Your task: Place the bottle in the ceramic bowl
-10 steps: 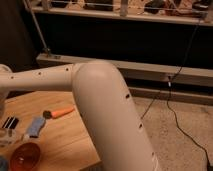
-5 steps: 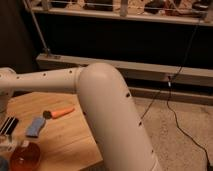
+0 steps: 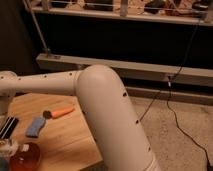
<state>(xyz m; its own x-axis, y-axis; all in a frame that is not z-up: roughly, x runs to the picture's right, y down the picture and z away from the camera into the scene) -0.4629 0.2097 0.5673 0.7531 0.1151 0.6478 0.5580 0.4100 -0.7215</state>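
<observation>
Camera view, single angle, arm filling most of it. Bottle (image 3: pixel 11 148): one, only partly showing at about 8 o'clock of the picture, a pale clear shape with a whitish patch, at the left lip of the ceramic bowl (image 3: pixel 26 157). I can't tell whether it touches the bowl or hangs just above it. Bowl: one, glossy orange-red, cut by the bottom edge, sitting on the wooden surface (image 3: pixel 70 135).

End effector (image 3: pixel 8 131): the arm's pale end at the far left edge, at 12 o'clock of the bottle. I judge it clamped on the bottle, going by how the bottle sits below the arm's end; the contact itself is murky.

Step in hand, as I read it: the carry to the bowl is still underway. Next move calls for a small shift toward 3 o'clock so the bottle clears the lip and centres, then a short descent and release.

Other things, counted: one blue sponge (image 3: pixel 35 126) at 1 o'clock of the bowl, one orange carrot-shaped thing (image 3: pixel 59 112) beyond it, both well clear of the drop.
</observation>
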